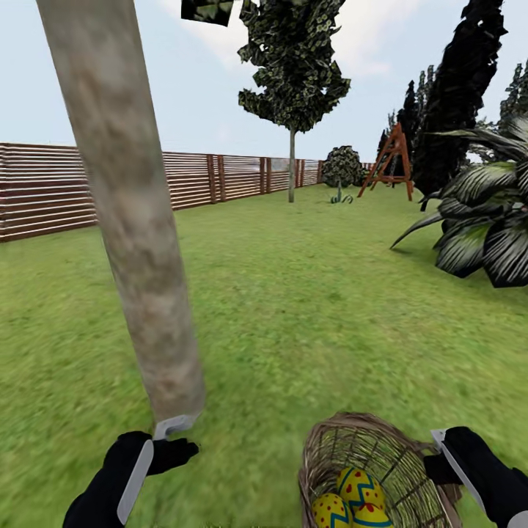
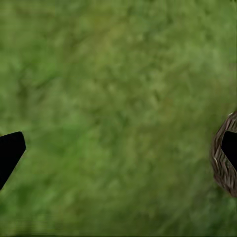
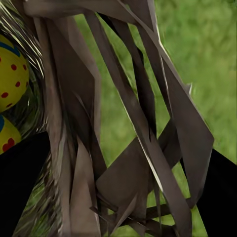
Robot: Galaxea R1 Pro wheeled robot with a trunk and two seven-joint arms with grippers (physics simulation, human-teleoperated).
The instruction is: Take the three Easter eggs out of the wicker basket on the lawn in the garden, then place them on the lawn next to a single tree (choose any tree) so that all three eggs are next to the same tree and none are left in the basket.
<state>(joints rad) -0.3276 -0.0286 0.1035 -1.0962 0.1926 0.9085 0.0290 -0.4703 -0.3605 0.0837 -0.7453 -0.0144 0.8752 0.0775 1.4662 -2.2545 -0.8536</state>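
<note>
The wicker basket (image 1: 381,458) is at the bottom right of the head view, with my right gripper (image 1: 438,460) shut on its right rim. Three yellow Easter eggs (image 1: 358,487) with red dots and blue-green zigzags lie inside it. In the right wrist view, woven strands of the basket (image 3: 128,148) pass between my black fingers (image 3: 19,187), and two eggs (image 3: 10,74) show beside them. The tree's thick pale trunk (image 1: 139,242) meets the lawn (image 1: 308,315) just beyond my left gripper (image 1: 178,437), which is open and empty over grass (image 2: 118,98).
A brown slat fence (image 1: 44,187) runs along the left. A thin-trunked tree (image 1: 291,95) and an orange swing frame (image 1: 389,158) stand far back. A large leafy plant (image 1: 484,227) and dark conifers (image 1: 462,88) are at the right. The basket's edge (image 2: 223,165) shows in the left wrist view.
</note>
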